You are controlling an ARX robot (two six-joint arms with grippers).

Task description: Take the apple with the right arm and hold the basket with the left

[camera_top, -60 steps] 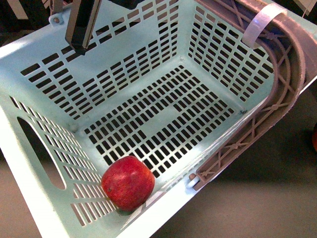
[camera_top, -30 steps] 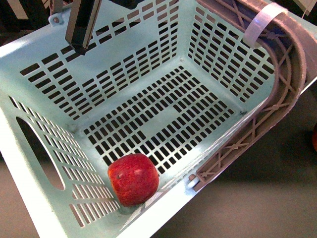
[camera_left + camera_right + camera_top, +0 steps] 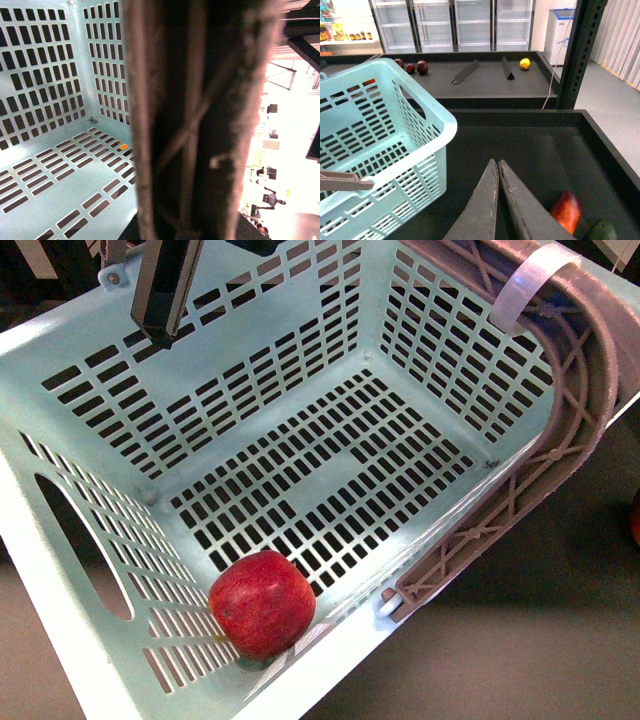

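The red apple [image 3: 262, 603] lies in the near corner of the mint-green basket [image 3: 55, 625], against its wall. The mauve lattice handle [image 3: 572, 420] with a white band [image 3: 530, 285] rests along the basket's right rim. My left gripper [image 3: 160, 332] shows as one black finger over the far rim, shut on the basket. In the left wrist view the blurred handle [image 3: 185, 125] fills the middle, beside the slotted basket floor [image 3: 50, 170]. My right gripper [image 3: 497, 163] is shut and holds nothing, out beside the basket [image 3: 395, 145] over a dark bin.
A red-orange fruit [image 3: 566, 210] and a green one [image 3: 602, 231] lie in the dark bin near my right gripper. Dark fruits [image 3: 415, 66] and a yellow fruit [image 3: 524, 63] sit on a far shelf. A black post [image 3: 580, 50] stands at the right.
The apple has rocked in its corner, first a little right, then back left. The basket and the left finger have barely shifted.
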